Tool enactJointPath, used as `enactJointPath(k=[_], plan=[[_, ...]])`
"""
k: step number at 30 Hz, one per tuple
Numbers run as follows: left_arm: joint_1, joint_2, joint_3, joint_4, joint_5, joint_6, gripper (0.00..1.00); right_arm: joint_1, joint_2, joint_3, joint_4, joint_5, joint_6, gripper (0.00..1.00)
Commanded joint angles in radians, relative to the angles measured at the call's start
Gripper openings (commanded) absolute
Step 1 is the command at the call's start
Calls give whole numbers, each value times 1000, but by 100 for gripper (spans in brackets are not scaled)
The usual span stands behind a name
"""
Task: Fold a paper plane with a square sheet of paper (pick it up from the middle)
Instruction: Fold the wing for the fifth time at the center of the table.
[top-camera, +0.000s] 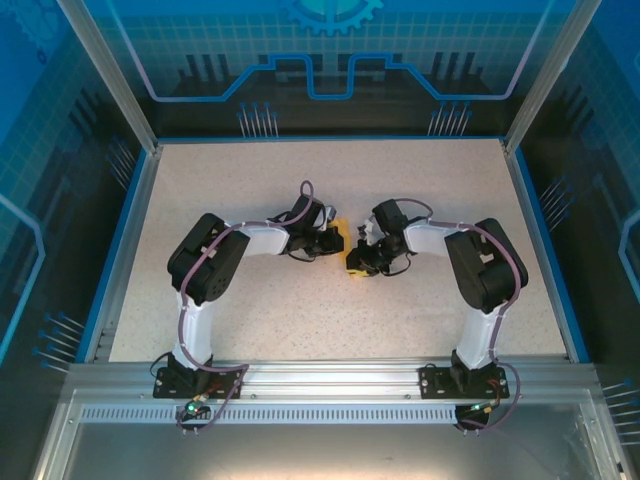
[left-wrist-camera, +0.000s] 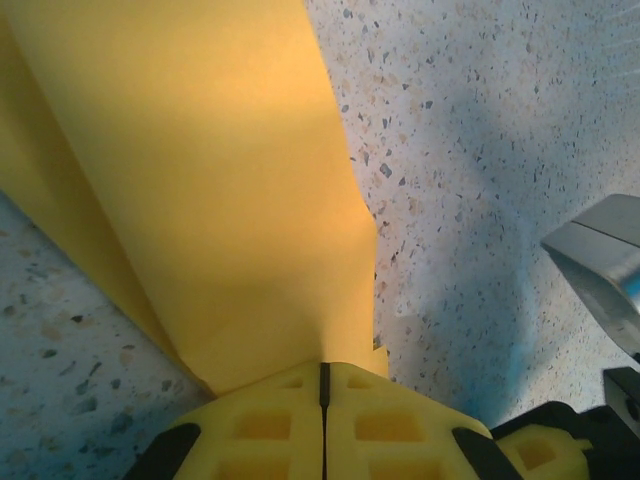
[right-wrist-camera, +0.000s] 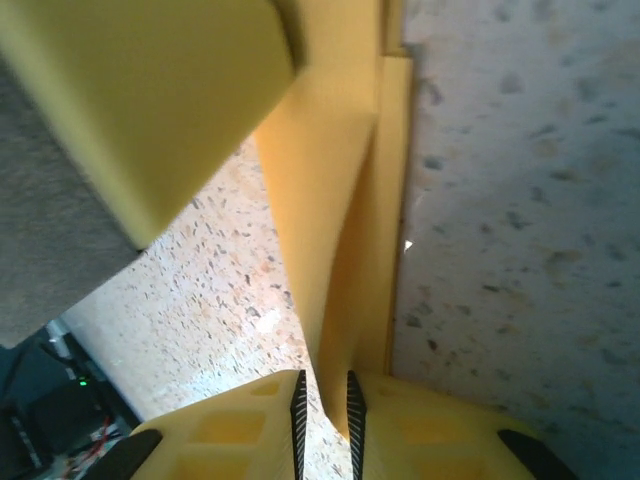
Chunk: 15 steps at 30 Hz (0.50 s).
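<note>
Yellow paper is clamped in left jaws, right jaws slightly parted around it.

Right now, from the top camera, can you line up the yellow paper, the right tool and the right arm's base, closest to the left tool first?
1. Yellow paper: in the middle, pinched in the left tool itself.
2. Right tool: just to the right, beside the paper.
3. Right arm's base: farthest, at the near right edge of the table.
</note>
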Motion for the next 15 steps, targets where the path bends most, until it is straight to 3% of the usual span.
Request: enactJointPath(k=[1,5,15], plan=[[-6,56,-4,-104,-69,23,8,42,-50,46,-105,151,-69,22],[-6,54,1,-108,-67,24,8,67,-67,71,-133,223,-92,23],[-7,51,8,-114,-66,25,8,88,-18,105,-146,238,-97,23]])
